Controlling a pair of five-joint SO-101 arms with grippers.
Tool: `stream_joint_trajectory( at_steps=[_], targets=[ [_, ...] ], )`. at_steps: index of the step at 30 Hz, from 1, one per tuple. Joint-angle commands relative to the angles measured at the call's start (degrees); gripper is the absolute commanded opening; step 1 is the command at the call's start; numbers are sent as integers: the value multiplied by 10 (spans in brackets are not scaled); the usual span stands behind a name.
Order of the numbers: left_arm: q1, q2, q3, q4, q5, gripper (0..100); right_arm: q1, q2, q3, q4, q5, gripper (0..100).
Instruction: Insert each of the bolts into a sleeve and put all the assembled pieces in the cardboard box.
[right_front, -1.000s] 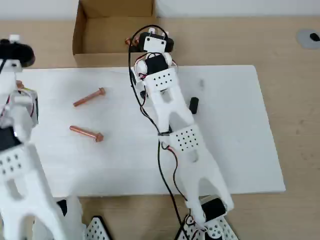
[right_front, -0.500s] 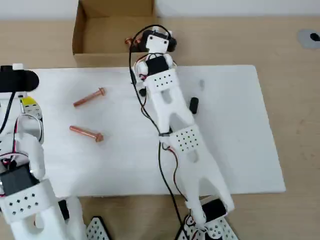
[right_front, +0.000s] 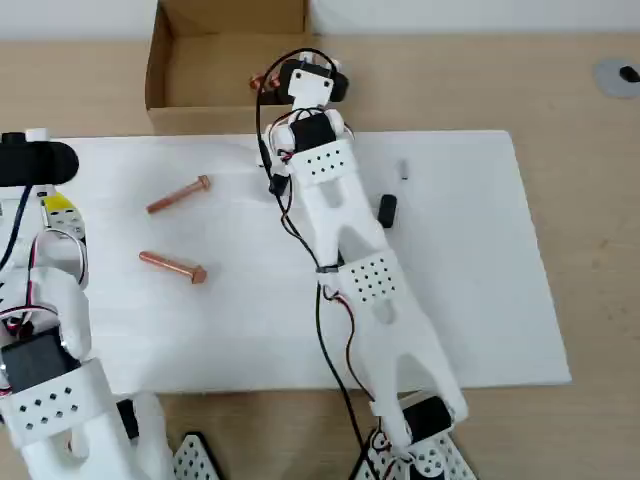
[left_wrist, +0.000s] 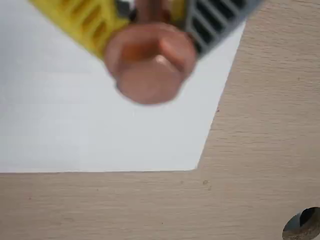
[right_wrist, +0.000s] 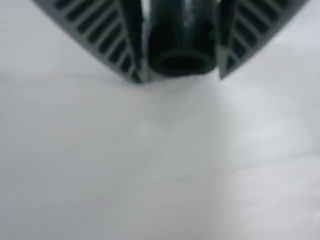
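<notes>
Lining up an insertion, were you? What did each hand have? (colleague)

Both were loaded. My left hand (left_wrist: 150, 20) was closed on a copper bolt (left_wrist: 150, 62), pinched between its yellow and grey pads. My right hand (right_wrist: 181, 75) was closed on a dark sleeve (right_wrist: 182, 42), just above the white board (right_front: 470, 300) on the desk (right_front: 590, 200). From the high camera the arms stood well apart, the left at the board's left edge, the right stretched toward the cardboard box (right_front: 155, 70). (operator)

Which way did the pieces point? (colleague)

The held bolt showed its head to the wrist camera, with the shank running away between the pads, so its long axis lay along the hand. The sleeve sat likewise, its open mouth to the camera and its body running back between the ribbed pads. On the board, one loose bolt (right_front: 178, 195) lay slanted with its head toward the right arm and the box. A second loose bolt (right_front: 172, 266) lay nearly crosswise, its head also toward the right arm. A spare sleeve (right_front: 388, 210) lay roughly lengthwise, toward the box. (operator)

And the way to do it cleanly? (colleague)

I judged it needed both wrists turned until the shank tip faced the bore and the two axes sat on one line. The gap should close slowly over the board, with both grips firm and the push straight, never angled. (operator)
</notes>
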Motion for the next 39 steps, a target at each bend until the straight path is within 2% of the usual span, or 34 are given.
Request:
stream_joint_trajectory(
  at_steps=[1, 3, 9, 13, 25, 34, 39],
  targets=[
    [6, -14, -4, -11, 3, 7, -15, -15, -18, -11, 47, 13],
    [6, -14, -4, -10, 3, 7, -15, -28, -17, -11, 80, 48],
    [6, -14, -4, 25, -18, 6, -37, -65, -18, 25, 171, 302],
    [6, -14, -2, 25, -18, 6, -50, -77, -18, 62, 181, 373],
    [2, -15, -1, 26, -18, 6, -52, -76, -16, 67, 176, 368],
    [2, -18, -6, 54, -18, 6, -51, -76, -16, 72, 176, 97],
    [1, -18, -6, 56, -19, 6, -49, -76, -16, 84, 176, 10]
  ],
)
